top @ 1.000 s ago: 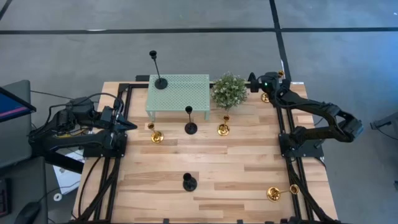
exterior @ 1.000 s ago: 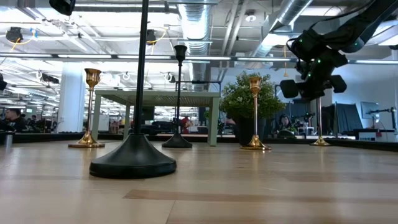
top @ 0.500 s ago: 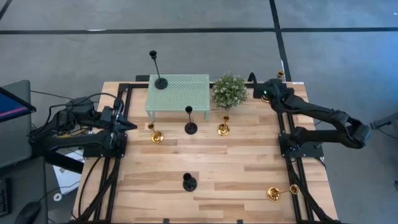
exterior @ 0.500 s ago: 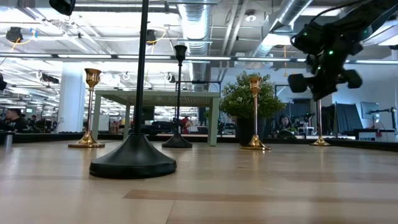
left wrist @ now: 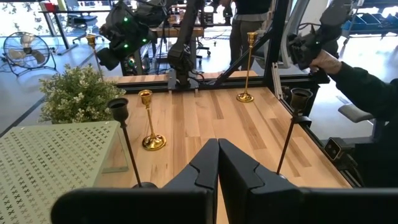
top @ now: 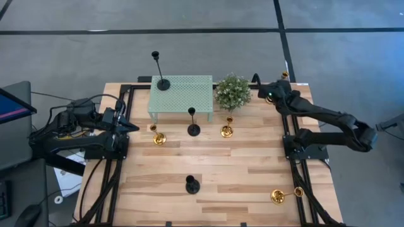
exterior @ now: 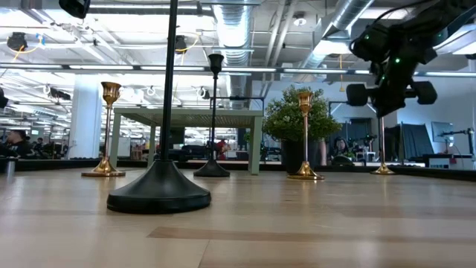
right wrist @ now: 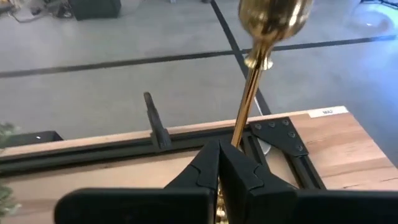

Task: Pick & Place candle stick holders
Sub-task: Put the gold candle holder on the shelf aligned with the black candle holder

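Seven slim candle stick holders: one gold holder (right wrist: 258, 65) stands upright just beyond the right arm's closed jaws; the others stand well apart.

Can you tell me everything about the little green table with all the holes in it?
The little green table is mint green, with a flat top full of tiny holes, like painted metal mesh, on thin legs. It stands upright at the far side of the wooden table, left of the bushy plant. One black candle stick holder stands on its far left corner. No pincer touches it.
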`<state>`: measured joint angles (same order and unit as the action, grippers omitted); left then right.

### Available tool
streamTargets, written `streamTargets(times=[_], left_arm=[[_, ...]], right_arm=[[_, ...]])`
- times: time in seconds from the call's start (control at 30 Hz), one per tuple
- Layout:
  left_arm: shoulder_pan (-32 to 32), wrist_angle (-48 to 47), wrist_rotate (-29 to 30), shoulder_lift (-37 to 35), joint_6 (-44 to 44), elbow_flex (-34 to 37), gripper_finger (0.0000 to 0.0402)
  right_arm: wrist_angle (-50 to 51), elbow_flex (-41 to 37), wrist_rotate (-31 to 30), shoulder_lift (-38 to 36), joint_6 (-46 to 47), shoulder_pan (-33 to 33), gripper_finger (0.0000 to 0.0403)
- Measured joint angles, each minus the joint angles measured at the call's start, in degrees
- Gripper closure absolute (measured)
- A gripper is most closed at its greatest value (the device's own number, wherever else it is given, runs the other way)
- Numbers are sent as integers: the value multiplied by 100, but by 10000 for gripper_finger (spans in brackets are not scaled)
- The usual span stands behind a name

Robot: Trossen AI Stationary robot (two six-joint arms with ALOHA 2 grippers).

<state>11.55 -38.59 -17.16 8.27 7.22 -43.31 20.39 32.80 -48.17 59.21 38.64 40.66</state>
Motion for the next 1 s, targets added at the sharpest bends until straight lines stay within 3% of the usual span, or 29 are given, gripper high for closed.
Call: streamTargets(times=[0.2,0.67,0.8,1.0], left_arm=[[-1,0,1,0,0,0,392],[0,0,2,0,0,0,392],[0,0,-1,0,0,0,392],[-1,-2,1,0,0,0,392]], right_arm=[[159,0,54,330,178,116,358],[-367,0,31,864,479,510,159],[-546,0,28,864,492,694,148],[-632,0,0,862,505,742,165]])
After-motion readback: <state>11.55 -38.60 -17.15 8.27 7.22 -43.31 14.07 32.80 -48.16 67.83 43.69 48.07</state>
